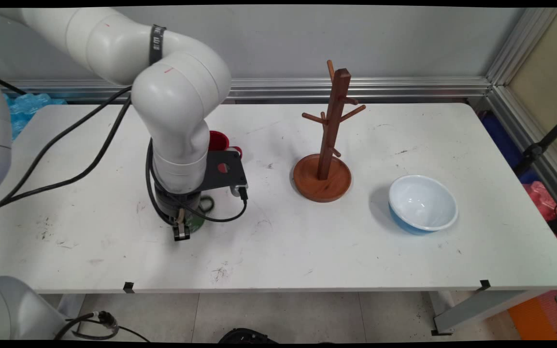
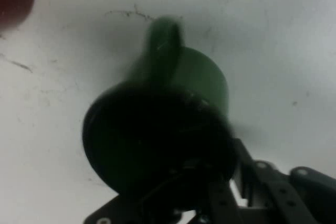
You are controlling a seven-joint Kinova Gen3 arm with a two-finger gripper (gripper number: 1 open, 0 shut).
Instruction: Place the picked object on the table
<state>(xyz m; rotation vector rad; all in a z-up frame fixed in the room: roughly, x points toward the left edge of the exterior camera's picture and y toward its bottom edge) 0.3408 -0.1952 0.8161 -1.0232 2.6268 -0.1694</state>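
end effector (image 1: 181, 232) low over green mug (image 2: 173, 108) lying on bench (image 1: 307, 241), handle up | grip state: cannot tell | red mug (image 1: 218, 141) behind arm

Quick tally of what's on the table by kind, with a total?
Mugs: 2, green mug at the gripper, red mug behind the arm
Bowls: 1, blue bowl
Mug trees: 1, wooden mug tree
Total: 4

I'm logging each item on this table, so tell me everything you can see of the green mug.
The green mug is dark green and glossy, likely ceramic, with a loop handle and a dark interior. It stands on the white table, left of the wooden mug tree, and a red mug sits behind it. The gripper is down around it; arm and cables hide most of it from above.
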